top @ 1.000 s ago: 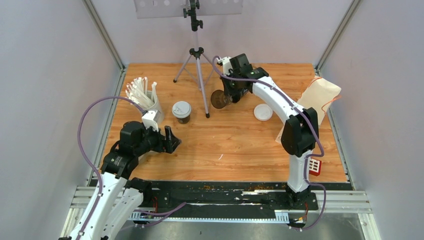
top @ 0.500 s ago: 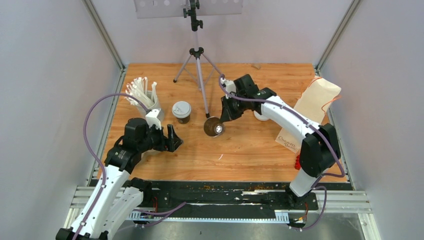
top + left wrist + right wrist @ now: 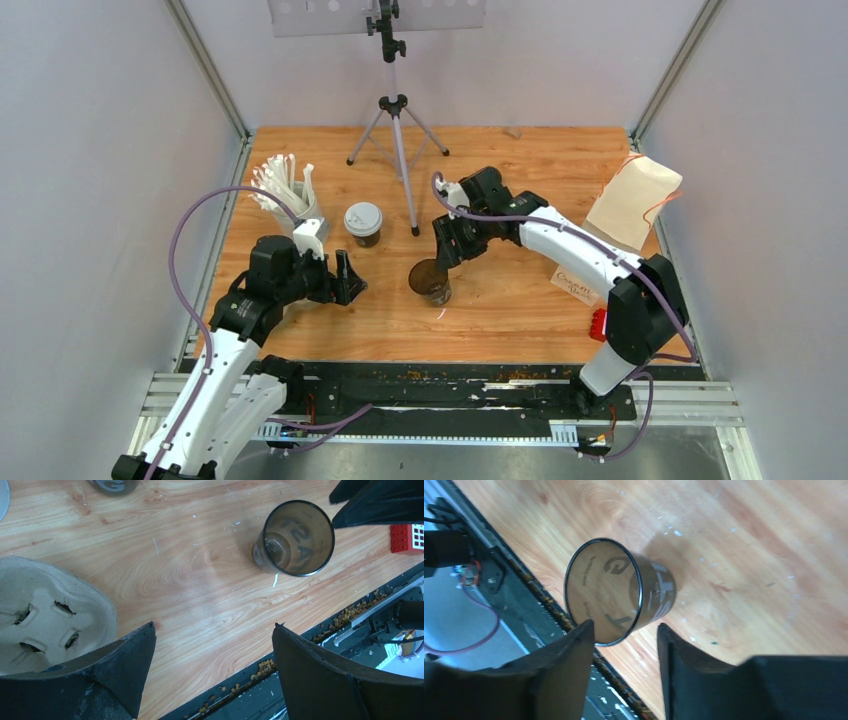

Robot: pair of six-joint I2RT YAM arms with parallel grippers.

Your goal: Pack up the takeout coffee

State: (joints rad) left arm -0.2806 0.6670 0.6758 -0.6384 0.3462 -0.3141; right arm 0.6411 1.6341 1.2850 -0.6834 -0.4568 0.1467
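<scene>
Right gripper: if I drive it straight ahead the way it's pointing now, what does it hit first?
The lidless black cup. The right gripper points down at it, and the cup's near rim shows between the open jaws. The rim or wall would probably touch first, though depth is hard to judge.

walls (image 3: 90,150): plain pale grey | table (image 3: 500,320): orange wood-grain top | tripod (image 3: 398,130): standing at far edge

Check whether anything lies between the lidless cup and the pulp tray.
Nothing visible does. In the left wrist view only bare table lies between the lidless cup and the pulp tray. The lidded cup stands farther back, off that line.
</scene>
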